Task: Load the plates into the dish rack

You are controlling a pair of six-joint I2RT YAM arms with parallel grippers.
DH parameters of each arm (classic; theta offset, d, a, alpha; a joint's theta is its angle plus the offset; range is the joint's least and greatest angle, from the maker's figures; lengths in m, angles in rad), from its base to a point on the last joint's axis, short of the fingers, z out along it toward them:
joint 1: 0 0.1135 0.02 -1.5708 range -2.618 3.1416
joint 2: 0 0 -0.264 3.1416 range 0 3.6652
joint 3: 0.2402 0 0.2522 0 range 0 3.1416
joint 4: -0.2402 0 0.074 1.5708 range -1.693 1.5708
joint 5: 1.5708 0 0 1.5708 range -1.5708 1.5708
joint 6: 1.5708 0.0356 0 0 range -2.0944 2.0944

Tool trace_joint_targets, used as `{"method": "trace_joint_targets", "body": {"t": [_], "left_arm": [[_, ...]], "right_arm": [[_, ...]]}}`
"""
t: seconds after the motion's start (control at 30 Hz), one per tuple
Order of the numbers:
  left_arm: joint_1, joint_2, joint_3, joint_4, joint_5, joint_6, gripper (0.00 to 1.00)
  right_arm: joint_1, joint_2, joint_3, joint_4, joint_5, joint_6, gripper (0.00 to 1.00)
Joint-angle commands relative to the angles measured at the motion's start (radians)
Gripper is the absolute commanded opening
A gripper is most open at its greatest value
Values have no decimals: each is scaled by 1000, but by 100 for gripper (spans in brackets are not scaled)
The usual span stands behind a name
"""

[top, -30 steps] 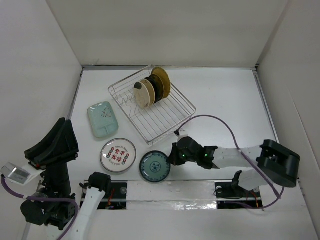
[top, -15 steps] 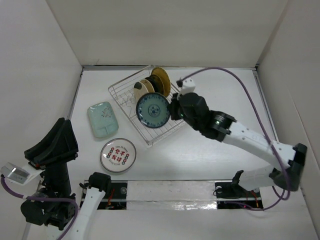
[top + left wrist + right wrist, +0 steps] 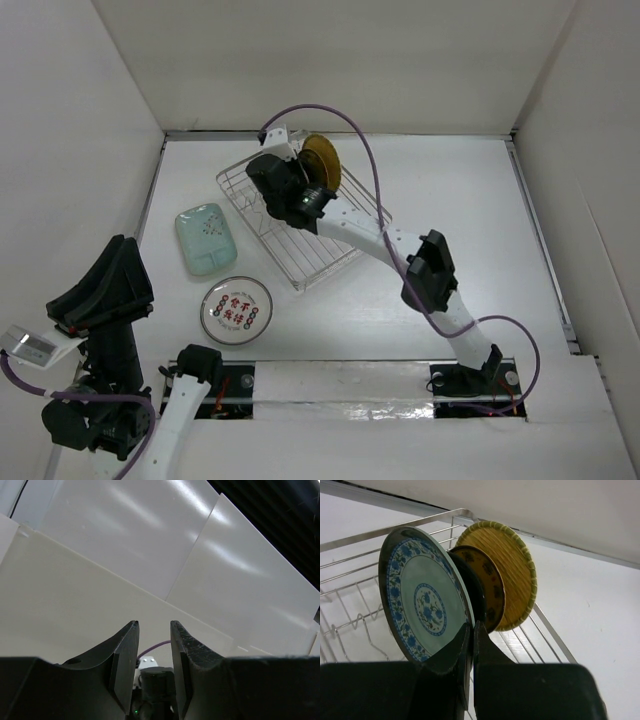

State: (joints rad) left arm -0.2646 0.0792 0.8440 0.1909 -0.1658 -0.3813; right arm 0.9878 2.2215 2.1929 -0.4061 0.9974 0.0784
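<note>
From above, the right arm (image 3: 370,235) is seen stretched over the dish rack (image 3: 330,245); at the left wrist, the left gripper (image 3: 153,628) is held parted and empty, seemingly parked; at the right wrist, the teal patterned plate (image 3: 425,605) is pinched upright by the right gripper (image 3: 472,629), evidently for slotting beside the black plate (image 3: 474,587).

teal plate (image 3: 425,605) base behind right tool (image 3: 473,626), dish rack (image 3: 350,595) cropped

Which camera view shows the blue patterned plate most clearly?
The right wrist view: the blue patterned plate faces the camera, its rim pinched by the right gripper. The top external view hides it behind that gripper; the left wrist view misses it.
</note>
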Motion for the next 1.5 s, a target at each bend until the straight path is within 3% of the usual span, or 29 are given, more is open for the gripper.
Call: {"method": "trace_joint_targets", "body": {"t": [0.0,0.3,0.5,0.67,0.83,0.9,0.93,1.03,1.13,1.33,1.37,1.47], "left_arm": [[4,-10,7,38,-3,4,29],[4,-10,6,41,2,5,29],[4,-7,4,45,14,1,29],[4,-6,3,47,17,1,29],[4,-4,4,48,20,-1,28],[4,-2,4,47,25,-1,28],[4,-1,4,47,25,-2,28],[4,-1,6,45,28,-4,28],[4,2,7,47,29,-5,29],[4,-1,9,50,45,-19,28],[4,-4,9,51,46,-21,28],[4,-9,13,53,48,-22,28]], "right_arm": [[-3,61,158,21,135,-81,0],[8,199,217,39,122,-164,0],[41,234,209,27,58,-102,1],[54,42,20,143,18,-51,41],[155,-230,-287,344,-68,-19,56],[202,-348,-462,395,-167,-15,54],[224,-380,-519,459,-222,-14,37],[287,-472,-714,458,-471,108,0],[351,-506,-853,415,-542,305,0],[488,-505,-1004,345,-359,778,0],[497,-505,-1060,364,-355,895,3],[497,-502,-1163,489,-387,1041,20]]}}
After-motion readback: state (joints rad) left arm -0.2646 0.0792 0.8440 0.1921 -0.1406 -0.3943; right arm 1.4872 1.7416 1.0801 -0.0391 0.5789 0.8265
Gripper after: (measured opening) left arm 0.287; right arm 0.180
